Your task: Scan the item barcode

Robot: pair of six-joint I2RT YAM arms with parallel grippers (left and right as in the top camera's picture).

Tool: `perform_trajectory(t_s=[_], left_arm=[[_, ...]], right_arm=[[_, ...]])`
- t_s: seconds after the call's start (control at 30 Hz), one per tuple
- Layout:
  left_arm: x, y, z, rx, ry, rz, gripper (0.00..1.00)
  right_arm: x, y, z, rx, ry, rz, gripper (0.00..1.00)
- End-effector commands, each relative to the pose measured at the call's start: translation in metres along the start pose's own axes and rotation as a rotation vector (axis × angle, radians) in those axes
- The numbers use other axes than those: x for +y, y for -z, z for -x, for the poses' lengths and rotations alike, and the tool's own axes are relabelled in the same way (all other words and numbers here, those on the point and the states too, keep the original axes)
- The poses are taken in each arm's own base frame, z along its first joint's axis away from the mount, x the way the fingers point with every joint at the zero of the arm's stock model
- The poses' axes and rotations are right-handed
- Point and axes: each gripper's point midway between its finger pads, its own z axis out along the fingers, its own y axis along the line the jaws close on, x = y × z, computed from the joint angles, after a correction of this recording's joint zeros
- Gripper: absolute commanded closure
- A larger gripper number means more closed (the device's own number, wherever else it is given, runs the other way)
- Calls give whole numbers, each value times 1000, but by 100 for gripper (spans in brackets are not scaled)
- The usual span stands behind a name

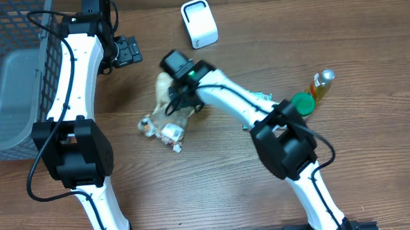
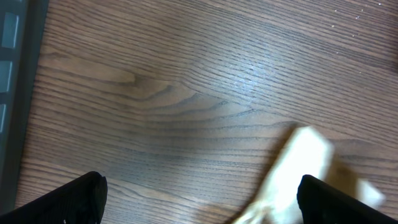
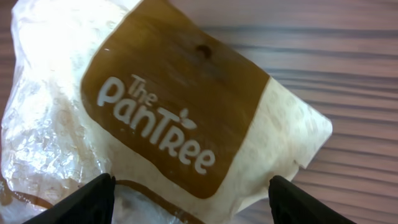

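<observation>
The item is a crinkly clear bread bag (image 1: 165,118) with a brown "The PanTree" label (image 3: 174,106), near the table's middle. My right gripper (image 1: 179,90) sits on its far end. In the right wrist view the bag (image 3: 56,124) fills the space between the two black fingertips (image 3: 87,202), and the right gripper (image 3: 189,205) is part open around it. The bag looks sharp there while the wood behind it is smeared. No barcode shows. A white scanner (image 1: 199,23) stands at the back. My left gripper (image 1: 122,53) hangs open and empty left of the scanner, with the blurred bag (image 2: 298,168) at its view's lower right.
A grey wire basket (image 1: 9,75) takes up the far left side. On the right lie an amber bottle (image 1: 321,84) and a green-capped item (image 1: 303,104). The basket's dark edge (image 2: 15,93) runs down the left of the left wrist view.
</observation>
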Motion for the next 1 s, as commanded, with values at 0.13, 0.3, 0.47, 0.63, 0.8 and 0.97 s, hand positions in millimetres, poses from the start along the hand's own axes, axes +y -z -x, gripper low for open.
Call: perform_trajectory(t_s=[0.13,0.3,0.47,0.63,0.8,0.97], left_arm=[[-1,5,4,-20,-22,3,0],[-1,5,4,-20,-22,3,1],[-1,5,4,-20,-22,3,1],[-1,5,4,-20,-22,3,0],[-1,5,4,-20,-22,3,0],[-1,5,4,-20,-22,3,0]], right_arm=[[-50,39,28,-25,-102,24,21],[-51,61,38,-41,-59,116,21],[-63,72,45,-67,-58,116,11],[-71,70,43,-51,-73,106,0],[-74,69,41,-40,-77,101,0],[-74,69,41,-41,-77,101,0]])
